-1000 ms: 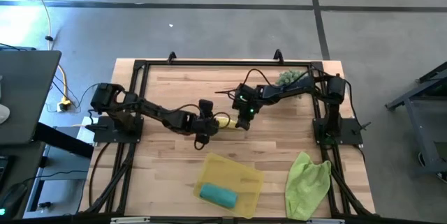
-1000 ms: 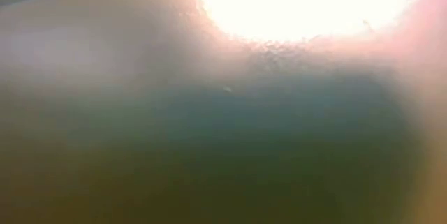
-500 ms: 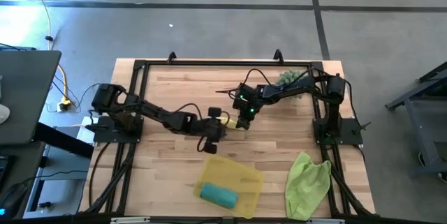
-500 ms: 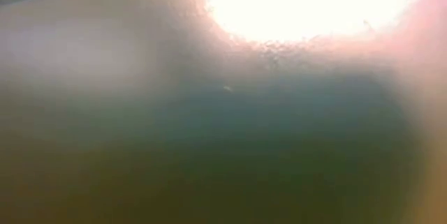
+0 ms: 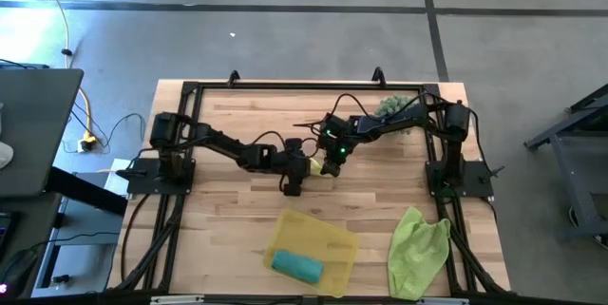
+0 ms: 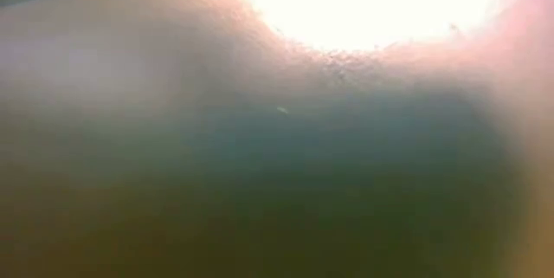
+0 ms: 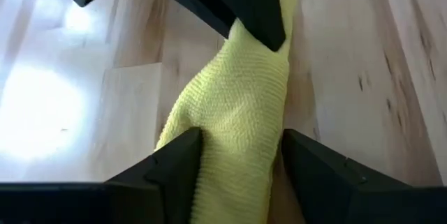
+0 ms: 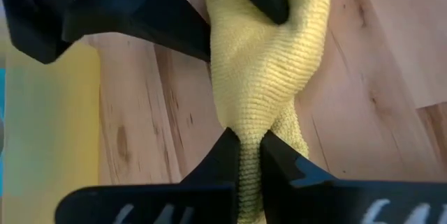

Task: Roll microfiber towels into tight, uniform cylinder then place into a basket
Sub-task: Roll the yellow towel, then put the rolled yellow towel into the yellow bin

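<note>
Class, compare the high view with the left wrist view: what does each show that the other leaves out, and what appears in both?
Only the high view shows the yellow basket holding the rolled teal towel, the loose lime green towel and the spiky green plant. Only the left wrist view shows the left gripper with its jaws straddling the cloth. Both show the yellow towel on the wooden table, and the right gripper pinching it.

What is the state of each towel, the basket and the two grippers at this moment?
Yellow towel: bunched into a loose roll on the table, held only by the right gripper.
Teal towel: rolled, lying in the basket.
Green towel: unrolled, crumpled on the table.
Basket: on the table, holding only the teal towel.
Left gripper: fingers astride the yellow towel.
Right gripper: shut on the yellow towel.
</note>
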`<state>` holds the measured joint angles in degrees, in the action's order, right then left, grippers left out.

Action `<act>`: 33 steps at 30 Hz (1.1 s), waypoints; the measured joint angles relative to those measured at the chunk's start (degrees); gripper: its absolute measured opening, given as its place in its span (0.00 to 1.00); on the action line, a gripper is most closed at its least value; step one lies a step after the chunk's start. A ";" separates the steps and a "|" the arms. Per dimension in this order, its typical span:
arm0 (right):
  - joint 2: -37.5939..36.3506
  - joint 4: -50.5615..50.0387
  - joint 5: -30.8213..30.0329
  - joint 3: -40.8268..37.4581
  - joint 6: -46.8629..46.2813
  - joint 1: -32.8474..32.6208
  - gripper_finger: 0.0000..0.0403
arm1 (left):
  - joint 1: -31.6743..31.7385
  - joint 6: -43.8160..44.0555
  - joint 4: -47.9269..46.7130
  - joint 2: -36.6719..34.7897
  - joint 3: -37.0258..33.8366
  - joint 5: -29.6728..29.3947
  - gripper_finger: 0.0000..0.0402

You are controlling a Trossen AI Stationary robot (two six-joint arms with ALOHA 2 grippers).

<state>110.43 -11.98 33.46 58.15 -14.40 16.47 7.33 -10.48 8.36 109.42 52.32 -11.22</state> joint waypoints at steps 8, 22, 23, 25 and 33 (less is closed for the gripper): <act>-0.90 -0.38 -0.69 0.00 6.19 -0.02 0.15 | 1.43 8.09 0.84 2.82 0.28 4.71 0.42; -19.91 -16.32 -22.45 -0.07 13.24 -5.72 0.32 | 0.70 11.36 2.10 2.92 0.02 3.51 0.12; -20.93 -16.40 -23.74 -0.07 12.93 -7.15 0.32 | 0.32 11.34 2.49 2.78 -0.03 3.25 0.10; -22.86 -17.24 -25.54 -0.07 11.19 -10.29 0.32 | -0.43 11.40 2.08 1.28 0.12 3.61 0.08; -28.05 -21.85 -36.09 -0.02 1.49 -22.59 0.29 | -7.07 13.24 1.31 -6.65 0.67 3.88 0.06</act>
<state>82.38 -33.83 -2.62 58.13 -12.91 -6.12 0.26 2.76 9.67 102.76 52.99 -7.34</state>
